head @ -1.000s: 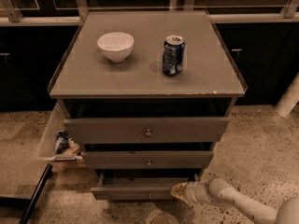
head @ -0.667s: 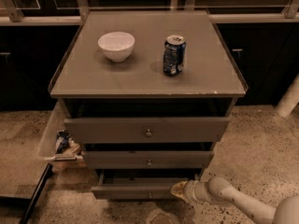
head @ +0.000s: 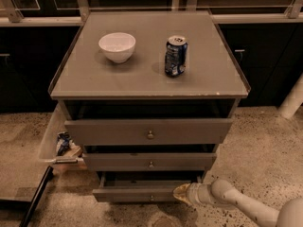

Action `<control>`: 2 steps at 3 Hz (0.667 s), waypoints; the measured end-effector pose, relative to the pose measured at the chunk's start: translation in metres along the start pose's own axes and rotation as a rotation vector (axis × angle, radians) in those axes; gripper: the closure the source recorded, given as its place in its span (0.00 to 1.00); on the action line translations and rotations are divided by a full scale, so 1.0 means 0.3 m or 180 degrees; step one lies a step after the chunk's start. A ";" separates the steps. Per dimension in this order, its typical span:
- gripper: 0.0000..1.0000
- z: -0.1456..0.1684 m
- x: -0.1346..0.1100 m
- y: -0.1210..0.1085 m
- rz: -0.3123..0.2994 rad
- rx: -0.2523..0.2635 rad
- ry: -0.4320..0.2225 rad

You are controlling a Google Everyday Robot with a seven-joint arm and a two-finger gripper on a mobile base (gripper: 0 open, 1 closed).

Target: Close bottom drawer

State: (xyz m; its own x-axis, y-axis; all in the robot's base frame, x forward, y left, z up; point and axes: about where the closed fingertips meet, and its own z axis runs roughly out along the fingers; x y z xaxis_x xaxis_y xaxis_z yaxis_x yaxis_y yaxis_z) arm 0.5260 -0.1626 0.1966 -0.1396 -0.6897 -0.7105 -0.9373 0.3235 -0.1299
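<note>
The bottom drawer [head: 137, 193] is the lowest and narrowest of three grey drawers in the cabinet, with a tiny brass knob [head: 151, 198] at its centre. It stands pulled out a little, with a dark gap above its front panel. My gripper [head: 181, 193] reaches in from the lower right and sits against the right end of the drawer's front panel. The white arm runs from it off the lower right corner.
The middle drawer [head: 149, 161] and top drawer [head: 148, 132] are also partly open. On the cabinet top [head: 142, 82] stand a white bowl [head: 117, 46] and a blue soda can [head: 175, 56]. A clear bin [head: 57, 143] with snacks hangs at the cabinet's left. Speckled floor lies around.
</note>
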 end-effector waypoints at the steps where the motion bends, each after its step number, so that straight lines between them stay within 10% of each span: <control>1: 0.12 0.000 0.000 0.000 0.0000 0.0000 0.0000; 2: 0.00 0.000 0.000 0.000 0.0000 -0.0001 0.0000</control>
State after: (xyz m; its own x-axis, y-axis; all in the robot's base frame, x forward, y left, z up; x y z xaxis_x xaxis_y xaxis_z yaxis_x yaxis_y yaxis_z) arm 0.5259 -0.1625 0.1966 -0.1396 -0.6897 -0.7106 -0.9373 0.3234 -0.1297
